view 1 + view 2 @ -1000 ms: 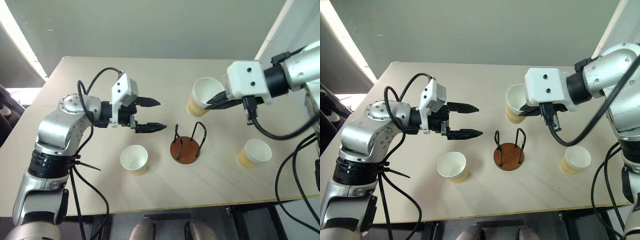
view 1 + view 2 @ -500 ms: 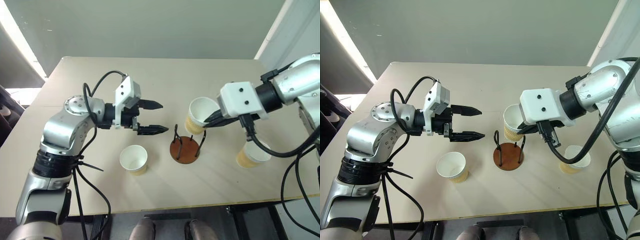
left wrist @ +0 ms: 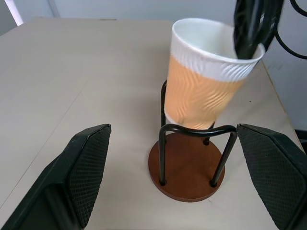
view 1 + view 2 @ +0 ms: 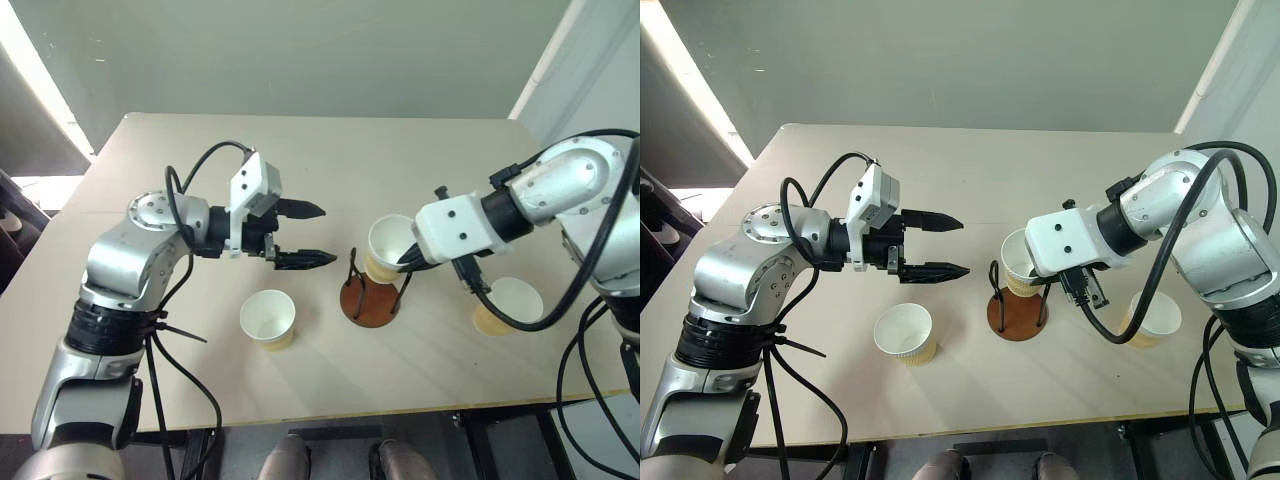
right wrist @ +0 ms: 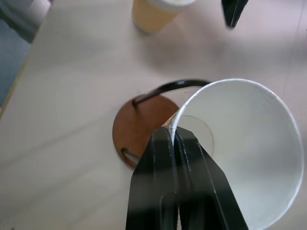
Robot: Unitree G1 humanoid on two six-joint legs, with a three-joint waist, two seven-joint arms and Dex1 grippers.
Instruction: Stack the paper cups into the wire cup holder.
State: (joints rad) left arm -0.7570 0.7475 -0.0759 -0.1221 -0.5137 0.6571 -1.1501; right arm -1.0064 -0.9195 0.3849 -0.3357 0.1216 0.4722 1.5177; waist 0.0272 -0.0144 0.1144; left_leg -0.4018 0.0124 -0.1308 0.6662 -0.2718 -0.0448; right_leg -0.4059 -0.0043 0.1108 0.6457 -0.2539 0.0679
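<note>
The right gripper (image 5: 173,139) has come down with its paper cup (image 4: 388,247), which now hangs tilted, its bottom between the wires of the wire cup holder (image 4: 371,298), rim pinched. The left gripper (image 4: 311,234) waits spread wide and empty. Two more cups (image 4: 268,319) (image 4: 507,305) stand on the table (image 4: 330,150), either side of the holder.

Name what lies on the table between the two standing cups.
The wire holder, with the right gripper lowering the third cup into it, in both eye views.
</note>
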